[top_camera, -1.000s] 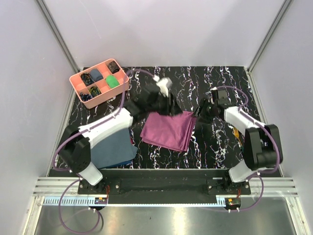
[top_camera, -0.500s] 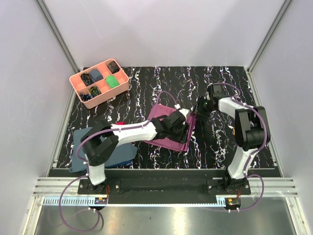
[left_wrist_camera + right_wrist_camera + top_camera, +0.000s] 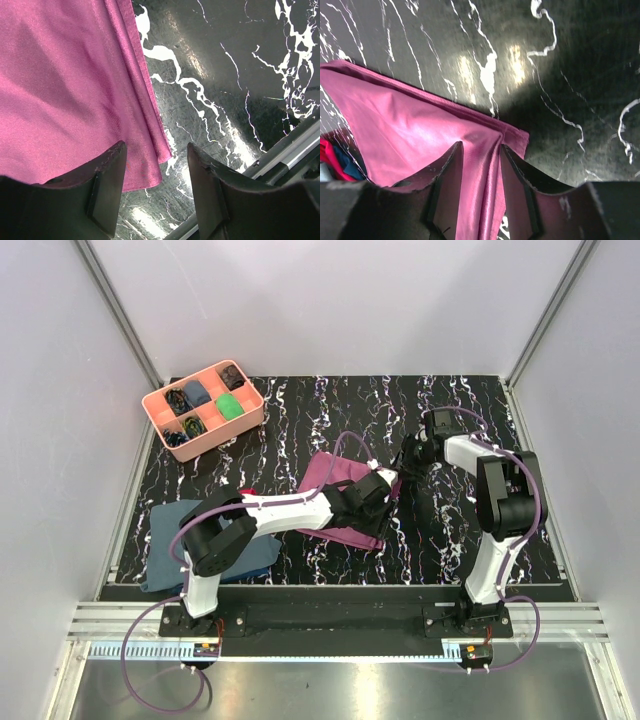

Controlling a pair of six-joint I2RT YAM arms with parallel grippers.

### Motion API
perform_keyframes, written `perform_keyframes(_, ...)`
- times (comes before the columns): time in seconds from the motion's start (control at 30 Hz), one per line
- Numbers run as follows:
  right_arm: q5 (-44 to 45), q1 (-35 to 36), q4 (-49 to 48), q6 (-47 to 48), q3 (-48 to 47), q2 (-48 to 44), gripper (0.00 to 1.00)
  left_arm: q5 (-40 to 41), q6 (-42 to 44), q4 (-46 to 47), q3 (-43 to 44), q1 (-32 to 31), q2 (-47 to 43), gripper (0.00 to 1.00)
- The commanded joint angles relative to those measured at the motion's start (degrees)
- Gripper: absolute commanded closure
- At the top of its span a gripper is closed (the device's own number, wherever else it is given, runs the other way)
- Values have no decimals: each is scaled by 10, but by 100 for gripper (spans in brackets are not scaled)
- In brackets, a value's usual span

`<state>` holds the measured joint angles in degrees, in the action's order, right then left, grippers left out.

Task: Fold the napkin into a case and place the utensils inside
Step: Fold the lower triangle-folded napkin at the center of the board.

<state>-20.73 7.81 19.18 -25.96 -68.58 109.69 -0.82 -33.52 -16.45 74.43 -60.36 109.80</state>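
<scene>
The folded plum-purple cloth napkin (image 3: 328,472) lies mid-way on the black marbled surface (image 3: 300,420), with the left fingers (image 3: 107,185) wide astride one corner and the right fingers (image 3: 447,180) narrow about a pleat at another, hold unconfirmed, so a one-sided lift would likely skew the fold.

Bright, even light from above fills the top view. The pale walls (image 3: 330,310) wash out almost white, and soft shadows lie on the desk (image 3: 330,410) just right of the napkin (image 3: 322,475). In the left wrist view, white glare streaks the glossy desk right of the napkin (image 3: 65,90); the left fingers (image 3: 107,185) below it are dark and blurred. In the right wrist view, two glare spots sit above the napkin (image 3: 420,135), with deep shadow to its right.
</scene>
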Motion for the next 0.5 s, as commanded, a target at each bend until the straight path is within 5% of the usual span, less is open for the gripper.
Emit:
perform_keyframes(0.0,-16,-3,-14,7,-32,15,56,11,-9,9,14,-2,-3,46)
perform_keyframes(0.17,-16,-3,-14,14,-42,25,60,13,-14,6,10,-2,-7,43)
perform_keyframes(0.47,-19,-3,-4,2,-29,-26,92,12,-22,3,12,-2,-12,43)
